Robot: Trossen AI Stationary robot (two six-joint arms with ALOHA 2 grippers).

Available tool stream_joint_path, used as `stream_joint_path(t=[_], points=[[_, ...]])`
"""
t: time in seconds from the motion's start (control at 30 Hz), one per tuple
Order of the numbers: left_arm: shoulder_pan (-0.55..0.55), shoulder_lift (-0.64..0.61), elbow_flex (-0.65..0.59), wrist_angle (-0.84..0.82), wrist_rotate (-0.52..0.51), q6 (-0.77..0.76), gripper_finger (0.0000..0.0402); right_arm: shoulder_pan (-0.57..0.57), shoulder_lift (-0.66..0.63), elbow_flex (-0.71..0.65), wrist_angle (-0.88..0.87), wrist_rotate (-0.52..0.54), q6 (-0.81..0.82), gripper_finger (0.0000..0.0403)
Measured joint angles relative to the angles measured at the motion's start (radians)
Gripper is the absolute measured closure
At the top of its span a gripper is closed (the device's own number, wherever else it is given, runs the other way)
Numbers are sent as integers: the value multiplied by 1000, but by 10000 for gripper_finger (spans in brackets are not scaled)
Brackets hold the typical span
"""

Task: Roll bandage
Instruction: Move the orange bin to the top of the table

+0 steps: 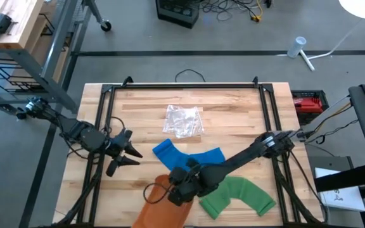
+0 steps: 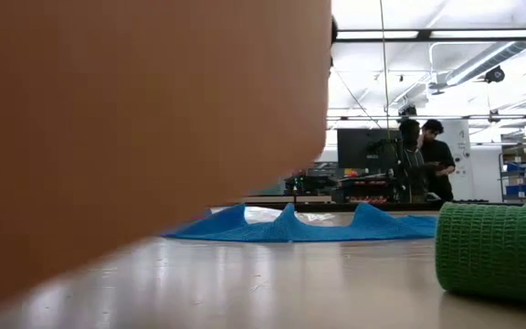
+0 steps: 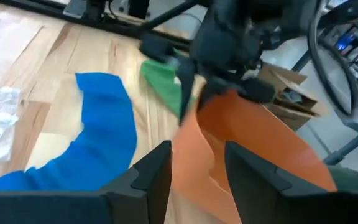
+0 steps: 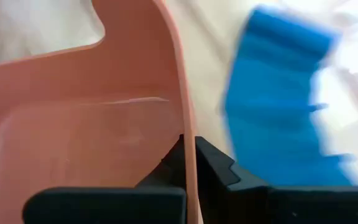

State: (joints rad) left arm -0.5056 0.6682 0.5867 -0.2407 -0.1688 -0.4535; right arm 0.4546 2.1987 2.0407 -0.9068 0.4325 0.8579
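High view: right gripper (image 1: 177,190) pinches edge of orange plastic tray (image 1: 160,212); nothing rolled yet. Left gripper (image 1: 130,155) waits apart, fingers half open, empty.
Right wrist view: fingers clamp orange edge; blue bandage (image 4: 278,106) beyond, unrolled.

An orange plastic tray, lifted at the table's front edge, lies beside blue (image 1: 189,156) and green (image 1: 236,196) bandages lying flat.
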Motion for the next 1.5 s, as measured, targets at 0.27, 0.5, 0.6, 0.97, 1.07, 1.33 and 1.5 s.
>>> stream_joint_path(t=[0.27,0.5,0.6,0.97,1.07,1.33,1.5], points=[[0,-27,-71,66,0,15,262,-78,-181,-4,-268,69,-69,399],[3,-43,-75,88,-33,121,262,-207,-383,-98,-478,167,-271,399],[3,-41,-75,96,-93,164,262,-284,-482,-185,-517,221,-451,399],[7,11,-75,161,-269,380,262,-776,-803,-479,-504,-111,-1203,400],[12,38,-75,160,-276,386,262,-918,-816,-554,-453,-108,-1364,400],[17,79,-75,211,-278,420,262,-1133,-743,-734,-265,-192,-1614,400],[17,88,-75,225,-278,419,262,-1195,-665,-785,-199,-186,-1618,392]])
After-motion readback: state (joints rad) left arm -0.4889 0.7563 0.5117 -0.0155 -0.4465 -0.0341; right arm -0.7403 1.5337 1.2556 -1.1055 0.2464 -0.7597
